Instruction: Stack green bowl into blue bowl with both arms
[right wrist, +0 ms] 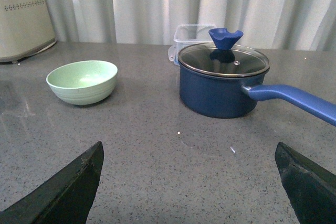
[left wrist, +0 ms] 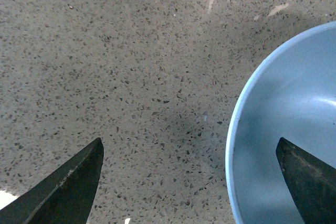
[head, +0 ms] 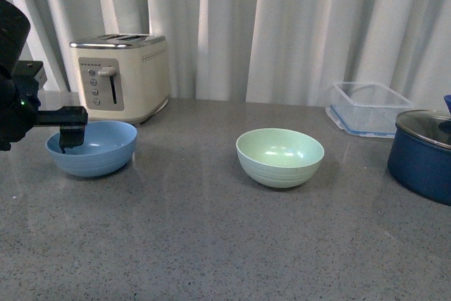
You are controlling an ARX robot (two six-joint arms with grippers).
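Left hand (left wrist: 189,142) spread, straddling blue bowl (head: 91,147) rim just in front of toaster (head: 121,77). Green bowl (head: 280,156) sits on surface (head: 211,244), well right of toaster. Right hand (right wrist: 189,145) spread, empty. Probably best to pinch rim squarely.

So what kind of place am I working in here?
Probably a kitchen counter, possibly a staged one: a speckled grey countertop holds a cream toaster and a navy lidded pot, but white curtains stand behind it rather than a wall.
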